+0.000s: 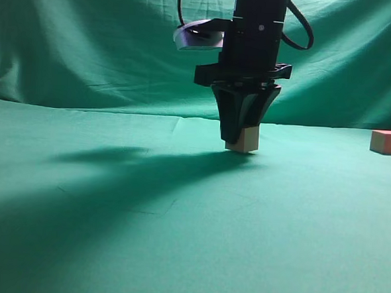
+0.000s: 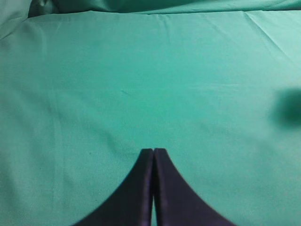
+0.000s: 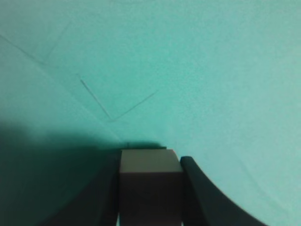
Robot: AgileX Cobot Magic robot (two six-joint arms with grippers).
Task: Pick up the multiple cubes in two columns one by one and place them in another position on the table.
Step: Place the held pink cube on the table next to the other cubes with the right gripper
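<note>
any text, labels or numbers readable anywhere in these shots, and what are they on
None readable.
The cube in the right gripper is plain.
The cubes at the right edge are plain too.
The green table and the shut left gripper carry no marks.

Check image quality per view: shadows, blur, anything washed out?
Exterior view: sharp; the arm throws a long dark shadow leftward over the table, its near left going dim. Left wrist view: evenly lit, shut left claw crisp, one dark blurred smudge at the right edge. Right wrist view: soft focus, cloth bright, the cube in the right claw dark and underexposed, shadow lower left.
</note>
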